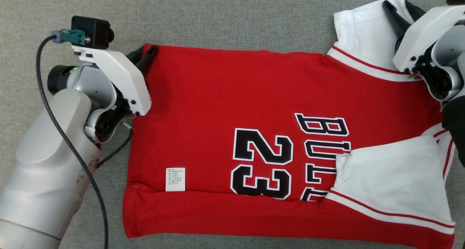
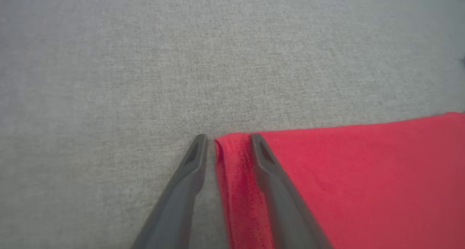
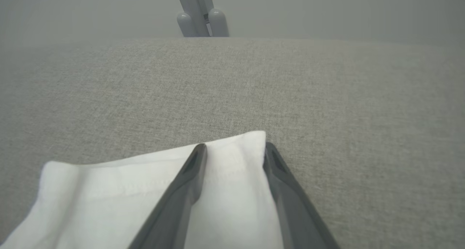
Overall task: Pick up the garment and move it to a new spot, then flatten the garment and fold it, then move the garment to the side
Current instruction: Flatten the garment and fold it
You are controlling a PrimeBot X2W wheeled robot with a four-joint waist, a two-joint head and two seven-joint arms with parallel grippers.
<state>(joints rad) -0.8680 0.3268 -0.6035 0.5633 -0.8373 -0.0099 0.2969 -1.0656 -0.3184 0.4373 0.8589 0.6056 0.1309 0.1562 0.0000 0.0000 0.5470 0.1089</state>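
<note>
Left gripper [image 2: 227,138] and right gripper [image 3: 234,147], fingers parted, straddle the garment's [image 1: 218,96] far corners

Care tag [image 1: 175,179] print too small to read, jersey [image 1: 218,96] lettering [image 1: 321,127] partly hidden under folded white sleeve [image 1: 385,172], grey stand [image 3: 201,16] blurred

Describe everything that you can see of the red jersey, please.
The jersey lies flat on the grey cloth surface, shoulders to the right in the head view. It is soft-looking red knit with black, white-outlined 23 and letters, striped trim, and white sleeves at both right corners. A small white tag sits near the lower crease. The left gripper and right gripper each straddle a far corner, jaws open.
</note>
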